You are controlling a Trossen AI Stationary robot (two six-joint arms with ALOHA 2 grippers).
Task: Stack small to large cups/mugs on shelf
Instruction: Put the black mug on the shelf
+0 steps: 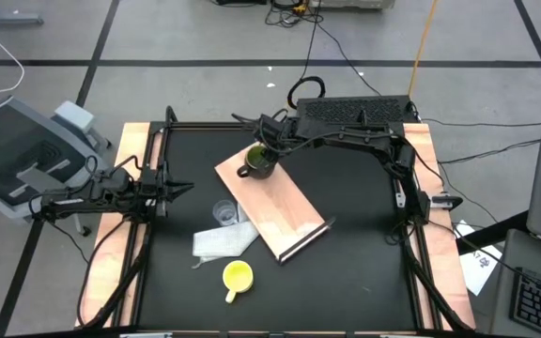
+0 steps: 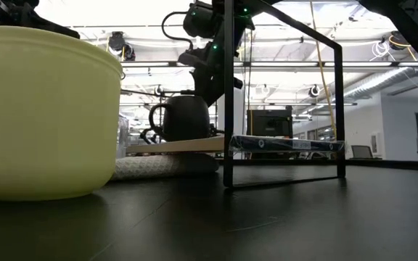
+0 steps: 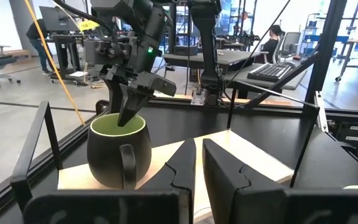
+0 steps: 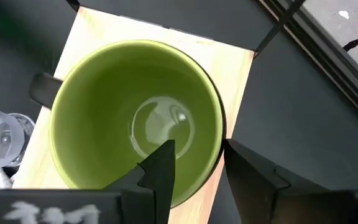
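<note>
The green mug point(image 1: 258, 161) stood upright on the far end of the wooden shelf point(image 1: 285, 211), its handle pointing toward the table's left side, and my right gripper point(image 1: 265, 150) hung straight down over it, one finger dipped inside the pale green bowl and the other outside the wall. The jaws straddled the rim on the side away from the handle; they stood parted around the wall, and whether they pinched it I could not tell (the wrist view showed a sliver of gap beside the outer finger). The mug sat directly beneath my right wrist, so any lift or release turned on that one rim between my two fingers.

The clear cup point(image 1: 224, 213) waited just off the shelf's near-left edge beside a white cloth point(image 1: 222, 241), and the yellow mug point(image 1: 237, 276) sat on the black table point(image 1: 364, 263) nearer the front, handle forward. Both lay closer to my left arm.

My left gripper point(image 1: 178, 187) hovered low at the table's left side, fingers closed on nothing, pointed level across at the shelf.
</note>
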